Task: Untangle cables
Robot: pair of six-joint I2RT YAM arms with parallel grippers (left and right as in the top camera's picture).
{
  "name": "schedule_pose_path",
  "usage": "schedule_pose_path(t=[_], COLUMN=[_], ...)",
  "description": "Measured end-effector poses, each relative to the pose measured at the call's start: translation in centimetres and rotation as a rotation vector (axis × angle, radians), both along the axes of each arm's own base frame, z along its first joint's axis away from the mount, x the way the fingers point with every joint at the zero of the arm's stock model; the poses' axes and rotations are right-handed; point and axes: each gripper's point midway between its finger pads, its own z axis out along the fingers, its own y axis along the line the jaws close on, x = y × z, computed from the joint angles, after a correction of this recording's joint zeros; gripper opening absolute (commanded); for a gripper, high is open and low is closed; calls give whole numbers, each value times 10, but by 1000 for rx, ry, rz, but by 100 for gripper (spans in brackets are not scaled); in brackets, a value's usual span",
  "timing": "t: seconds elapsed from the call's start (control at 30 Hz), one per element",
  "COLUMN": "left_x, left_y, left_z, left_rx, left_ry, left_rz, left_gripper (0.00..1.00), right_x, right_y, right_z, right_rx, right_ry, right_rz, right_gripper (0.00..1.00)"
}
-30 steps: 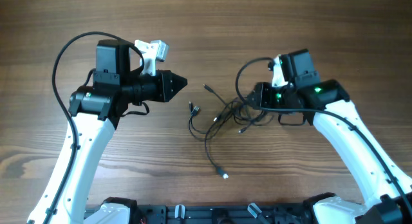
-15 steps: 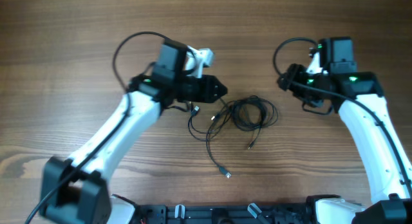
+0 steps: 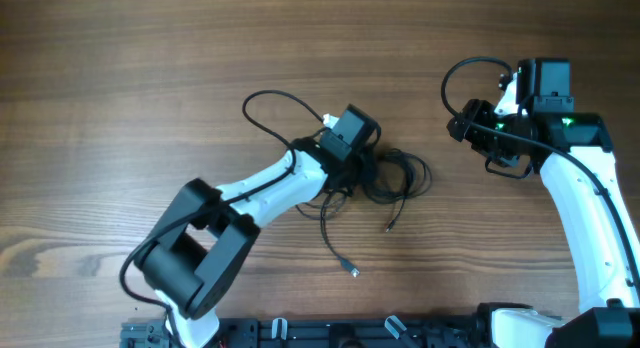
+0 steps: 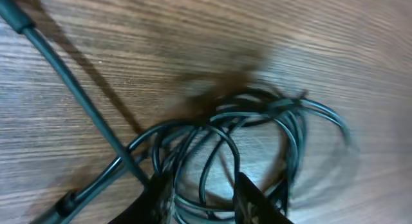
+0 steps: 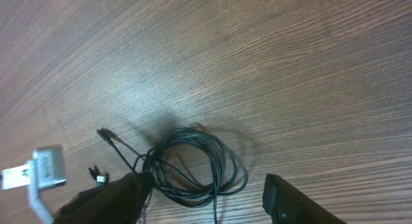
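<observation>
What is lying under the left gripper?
The coil of thin black cables lies under the left gripper, on the table; several strands pass between its open fingers. From overhead, the wrist covers the coil's left part, so the tangle there is hidden.

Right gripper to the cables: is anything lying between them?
Only bare table separates the right gripper from the cables, clearest in the overhead view.

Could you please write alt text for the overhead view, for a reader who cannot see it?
The left gripper sits over the edge of a tangled coil of thin black cables in the middle of a wooden table. The right gripper is off to the right, apart from the coil.
</observation>
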Motion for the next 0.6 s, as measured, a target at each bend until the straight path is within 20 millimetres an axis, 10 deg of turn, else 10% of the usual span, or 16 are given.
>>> schedule_pose_path(t=[0.3, 0.6], left_x=[-7, -25], left_y=[-8, -11], left_z=[-22, -20], left_rx=[38, 44], left_ry=[20, 86], left_rz=[15, -62], left_gripper=[12, 36], right_x=[-4, -7], right_y=[0, 0], right_z=[-2, -3], right_rx=[-4, -21], right_ry=[15, 20], right_rz=[9, 49], right_gripper=[64, 64])
